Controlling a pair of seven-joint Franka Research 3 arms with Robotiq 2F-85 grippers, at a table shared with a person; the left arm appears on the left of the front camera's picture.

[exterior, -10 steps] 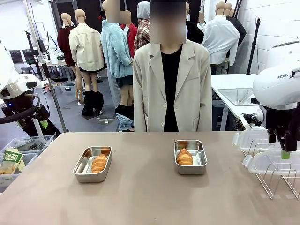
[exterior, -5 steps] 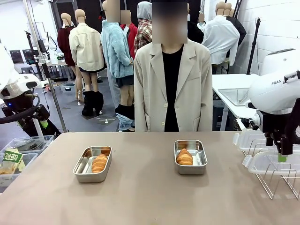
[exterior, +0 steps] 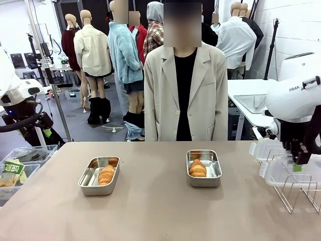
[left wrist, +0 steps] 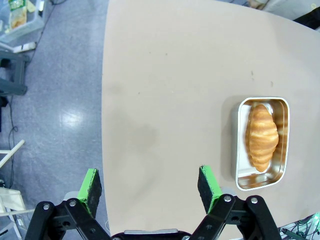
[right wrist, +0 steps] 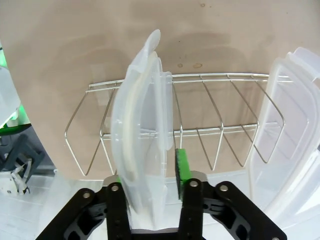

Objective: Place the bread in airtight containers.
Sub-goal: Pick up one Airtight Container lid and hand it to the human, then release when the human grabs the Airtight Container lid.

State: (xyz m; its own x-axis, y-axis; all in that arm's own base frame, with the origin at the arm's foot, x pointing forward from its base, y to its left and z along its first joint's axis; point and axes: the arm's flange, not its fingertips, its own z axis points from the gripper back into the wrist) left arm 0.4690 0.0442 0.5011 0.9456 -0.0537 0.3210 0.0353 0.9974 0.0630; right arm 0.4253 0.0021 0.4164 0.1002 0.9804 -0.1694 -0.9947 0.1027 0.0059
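On the counter [exterior: 160,211]: two uncovered steel pans are set well apart; one pastry [exterior: 106,174] is laid in the left pan [exterior: 90,176], a second pastry [exterior: 197,168] in the right pan [exterior: 213,169].
At the right edge: clear lids are stood on edge in a wire rack [right wrist: 220,76].
Right tool [exterior: 297,165]: narrowed about one lid [right wrist: 142,125], a green pad pressed to its face; the lid is judged gripped.
Left tool [left wrist: 148,182]: spread wide, nothing held, hung over the counter's edge near the left pan.
Step in hand: a lid is judged to be fetched for a pan.
Done well: the lid should be lifted straight up out of its slot until the wires are cleared, so that the rack is not dragged; the neighbouring lid [right wrist: 290,125] should be left untouched; twisting should be avoided, since thin plastic is easily flexed.
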